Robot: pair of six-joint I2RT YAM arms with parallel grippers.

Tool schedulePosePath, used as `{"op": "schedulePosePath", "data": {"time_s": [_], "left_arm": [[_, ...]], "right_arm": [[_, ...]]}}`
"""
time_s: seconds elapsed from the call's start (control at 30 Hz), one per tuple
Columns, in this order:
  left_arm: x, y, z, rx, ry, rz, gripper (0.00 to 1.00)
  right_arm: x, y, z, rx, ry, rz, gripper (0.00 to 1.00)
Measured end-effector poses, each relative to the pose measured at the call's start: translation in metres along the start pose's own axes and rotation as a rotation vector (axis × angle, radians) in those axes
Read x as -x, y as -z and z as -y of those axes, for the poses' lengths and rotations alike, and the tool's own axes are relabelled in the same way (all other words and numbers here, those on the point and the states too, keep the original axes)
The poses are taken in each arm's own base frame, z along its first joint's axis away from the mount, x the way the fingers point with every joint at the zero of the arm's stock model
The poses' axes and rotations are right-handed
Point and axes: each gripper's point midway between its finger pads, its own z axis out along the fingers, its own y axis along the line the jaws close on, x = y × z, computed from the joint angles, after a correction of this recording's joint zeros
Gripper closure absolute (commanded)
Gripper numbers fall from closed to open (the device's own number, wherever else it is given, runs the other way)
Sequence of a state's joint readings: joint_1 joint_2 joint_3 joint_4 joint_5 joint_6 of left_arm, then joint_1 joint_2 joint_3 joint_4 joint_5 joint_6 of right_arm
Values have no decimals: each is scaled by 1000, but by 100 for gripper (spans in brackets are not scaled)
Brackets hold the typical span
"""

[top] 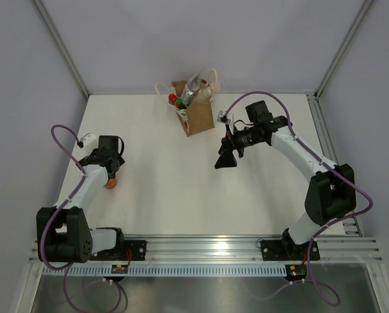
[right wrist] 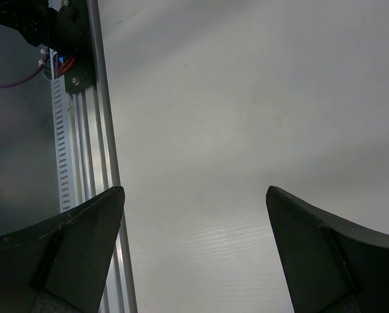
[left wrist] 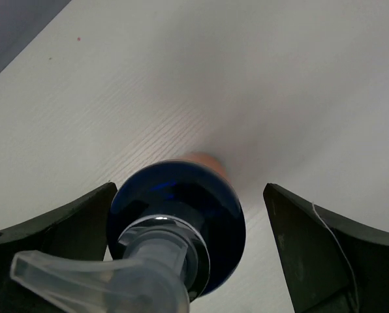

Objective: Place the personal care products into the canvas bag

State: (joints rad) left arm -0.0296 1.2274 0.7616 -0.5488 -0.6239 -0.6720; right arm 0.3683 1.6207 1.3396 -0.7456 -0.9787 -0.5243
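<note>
White table (top: 175, 202) fills the space between pale grey walls, with an aluminium rail (top: 214, 248) along its near edge.

The orange bottle (top: 109, 184) stands on the left part of the table, close to the left arm. From above only a small orange patch shows below the arm's dark wrist. In the left wrist view its blue cap (left wrist: 181, 215) and a clear pump nozzle (left wrist: 83, 277) cover nearly all of the body, leaving a sliver of orange at the far side. The left gripper (top: 111, 176) has its jaws spread to either side of the bottle. One finger (left wrist: 70, 225) sits just beside the cap, and the other (left wrist: 318, 251) stands apart with bare table between.

The canvas bag (top: 198, 118) stands upright at the far middle of the table, well apart from the bottle. A silvery squeeze tube (top: 193, 91) and a red top (top: 173, 99) poke out of its mouth. Whatever else lies inside is hidden.

The right gripper (top: 225, 161) hangs over bare table near the bag, its jaws wide apart and holding nothing. Its camera sees the table and the rail (right wrist: 93, 163).
</note>
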Motion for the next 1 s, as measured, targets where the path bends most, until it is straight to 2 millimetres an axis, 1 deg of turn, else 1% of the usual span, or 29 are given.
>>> {"op": "schedulePosePath", "data": {"time_s": [0.03,0.1,0.13,0.17,0.23,0.27,0.33,0.37,0.47,0.5,0.53,0.6,0.63,0.73,0.83,0.9,1.0], "left_arm": [[3,-4,3,-6,-4,7,7],[6,-9,8,-18,-14,17,11],[7,-11,11,-24,-19,21,16],[9,-13,13,-34,-27,25,28],[14,-13,18,-55,-34,43,44],[17,-13,21,-70,-41,55,48],[18,-12,25,-102,-51,66,54],[17,-12,26,-112,-57,69,54],[16,-12,26,-138,-94,85,72],[17,-12,27,-150,-108,92,83],[17,-12,29,-163,-121,96,87],[17,-11,36,-212,-150,98,93],[17,-9,41,-249,-163,98,99],[14,2,67,-406,-195,83,100],[17,24,98,-582,-215,61,100],[27,48,123,-706,-223,65,100],[56,93,170,-890,-227,116,100]], "right_arm": [[0,0,0,0,1,0,2],[0,0,0,0,3,0,2],[0,0,0,0,3,0,2],[0,0,0,-1,4,0,2],[0,0,0,-1,4,0,2],[0,0,0,-1,4,0,2],[0,0,0,-1,6,0,2],[0,0,0,-1,7,0,2],[0,0,1,-1,9,-1,2],[0,0,1,0,9,-2,2],[1,0,2,0,9,-2,2],[1,-1,3,0,9,-3,2],[1,-2,4,1,7,-4,2],[1,-2,5,1,5,-6,2],[2,-1,6,-1,5,-3,3],[3,0,7,-3,-2,1,3],[4,7,13,-19,-27,18,3]]}}
